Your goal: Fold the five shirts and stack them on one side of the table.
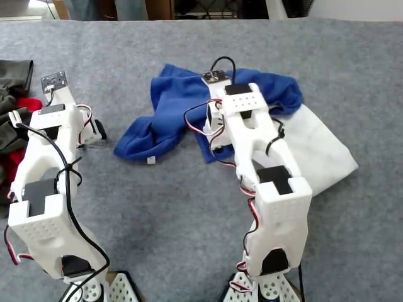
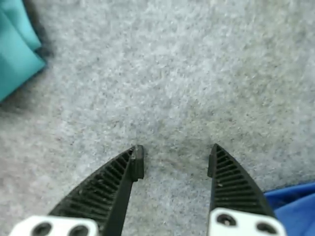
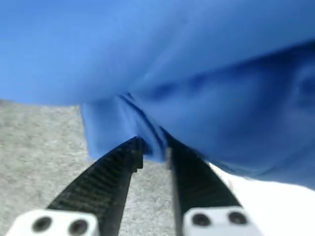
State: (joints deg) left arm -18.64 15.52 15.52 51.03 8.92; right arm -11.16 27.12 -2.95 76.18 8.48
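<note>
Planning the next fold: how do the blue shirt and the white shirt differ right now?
The blue shirt is bunched up; the white shirt lies flatter. The blue shirt overlaps the white shirt's edge. The right gripper is closing on the blue shirt, not the white one. Both lie unfolded on the table.

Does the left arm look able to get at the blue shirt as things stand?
Probably yes. The left gripper is open over bare grey carpet, and an edge of the blue shirt lies just beside it with nothing between. The right gripper is closing on the same shirt.
</note>
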